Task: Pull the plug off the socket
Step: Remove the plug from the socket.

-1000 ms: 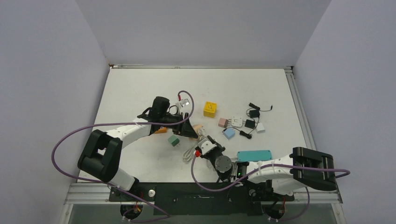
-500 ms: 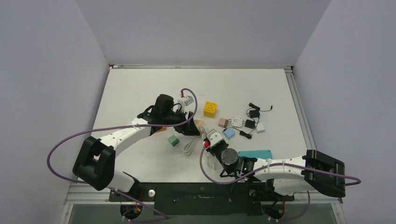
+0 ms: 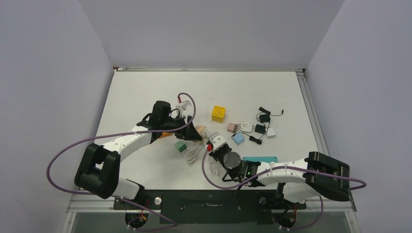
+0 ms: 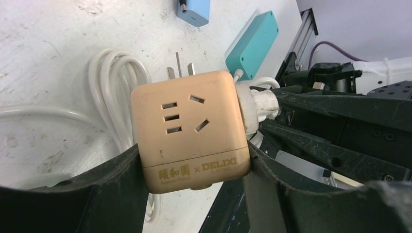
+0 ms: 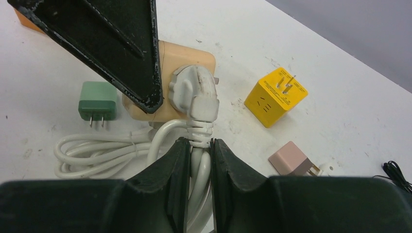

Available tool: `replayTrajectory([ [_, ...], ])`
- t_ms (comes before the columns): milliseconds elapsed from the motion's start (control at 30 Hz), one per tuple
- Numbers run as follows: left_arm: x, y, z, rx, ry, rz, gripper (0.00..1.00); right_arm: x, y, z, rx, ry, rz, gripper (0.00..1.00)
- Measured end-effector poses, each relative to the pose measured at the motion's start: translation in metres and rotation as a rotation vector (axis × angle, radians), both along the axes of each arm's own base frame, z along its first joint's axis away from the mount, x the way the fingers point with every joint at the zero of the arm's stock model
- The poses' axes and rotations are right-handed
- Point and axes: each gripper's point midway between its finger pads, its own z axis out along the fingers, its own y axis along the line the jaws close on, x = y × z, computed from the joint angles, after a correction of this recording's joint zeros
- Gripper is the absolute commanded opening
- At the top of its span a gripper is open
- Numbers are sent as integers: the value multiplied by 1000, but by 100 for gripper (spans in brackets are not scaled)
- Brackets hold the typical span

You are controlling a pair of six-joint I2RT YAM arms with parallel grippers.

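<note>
1. The left end effector [image 4: 194, 194] is clamping the beige cube socket [image 4: 189, 131] between its two black fingers, partly spread to the cube's width, pressing on the cube's lower side faces.
2. The socket is held up above the middle of the tabletop [image 3: 145, 92], its face with the slots turned toward the left wrist camera.
3. The white plug [image 5: 192, 87] is sitting in the socket's side face, its round head flush against the beige surface.
4. The right end effector [image 5: 197, 160] is pinching the white cord [image 5: 200, 170] just behind the plug's ribbed collar, its fingers drawn fully together on it.
5. The plug is lying directly ahead of the right fingertips, between them and the socket.
6. The rest of the cord is lying coiled on the tabletop beside the socket.
7. A green adapter [image 5: 97, 101] is resting just left of the socket, and a yellow cube [image 5: 275, 96] is standing well apart to its right.
</note>
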Motion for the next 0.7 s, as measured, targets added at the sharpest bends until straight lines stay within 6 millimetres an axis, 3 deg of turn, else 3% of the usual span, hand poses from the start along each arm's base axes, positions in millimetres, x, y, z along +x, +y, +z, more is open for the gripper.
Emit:
replayTrajectory([
  [400,14,20,4,-18,-46,110,0,15,22,-1,28,35,-27,5],
  [700,12,18,6,224,-222,99,0,11,12,-9,25,63,-10,5],
])
